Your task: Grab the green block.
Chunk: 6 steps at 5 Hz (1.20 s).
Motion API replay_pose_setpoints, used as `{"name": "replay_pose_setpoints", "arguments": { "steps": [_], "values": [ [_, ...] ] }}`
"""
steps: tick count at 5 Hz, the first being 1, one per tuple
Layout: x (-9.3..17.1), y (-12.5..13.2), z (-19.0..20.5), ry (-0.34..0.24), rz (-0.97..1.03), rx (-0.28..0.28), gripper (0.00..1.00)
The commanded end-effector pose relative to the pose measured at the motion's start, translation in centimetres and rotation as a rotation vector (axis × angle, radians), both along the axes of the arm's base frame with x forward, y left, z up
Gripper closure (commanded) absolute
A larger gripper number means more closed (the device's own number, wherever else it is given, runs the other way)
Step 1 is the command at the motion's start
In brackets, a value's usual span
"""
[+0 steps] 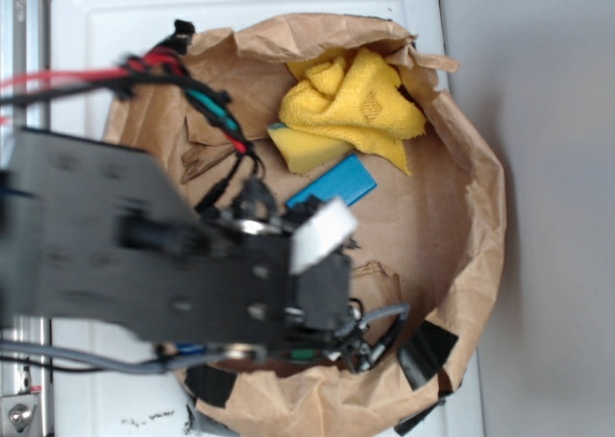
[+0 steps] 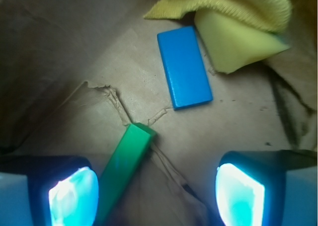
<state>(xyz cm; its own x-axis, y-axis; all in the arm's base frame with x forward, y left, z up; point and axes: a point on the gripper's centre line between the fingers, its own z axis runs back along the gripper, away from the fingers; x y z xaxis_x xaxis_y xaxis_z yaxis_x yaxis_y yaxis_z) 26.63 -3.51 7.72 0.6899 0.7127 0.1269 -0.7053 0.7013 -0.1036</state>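
Your gripper (image 2: 156, 193) is spread wide apart with nothing in its grasp, both fingertips (image 2: 73, 195) glowing at the near edge of the wrist view. The green block (image 2: 124, 169) lies flat on the brown paper (image 2: 59, 62) between them, slanting up and right, much closer to the left fingertip, though you can't tell whether it touches. Farther off, the blue block (image 2: 184, 67) rests flat, apart from the green one. Just right of it sits the yellow sponge (image 2: 233, 44), tucked under the yellow cloth (image 2: 238, 5). From the exterior view, your arm (image 1: 144, 254) covers most of the green block inside the paper-lined basin (image 1: 471, 264).
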Motion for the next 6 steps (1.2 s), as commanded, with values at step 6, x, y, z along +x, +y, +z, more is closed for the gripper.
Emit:
{"name": "replay_pose_setpoints", "arguments": {
  "steps": [6],
  "values": [
    [4.0, -3.2, -2.2, 0.039, -0.072, -0.011, 0.00]
  ]
}}
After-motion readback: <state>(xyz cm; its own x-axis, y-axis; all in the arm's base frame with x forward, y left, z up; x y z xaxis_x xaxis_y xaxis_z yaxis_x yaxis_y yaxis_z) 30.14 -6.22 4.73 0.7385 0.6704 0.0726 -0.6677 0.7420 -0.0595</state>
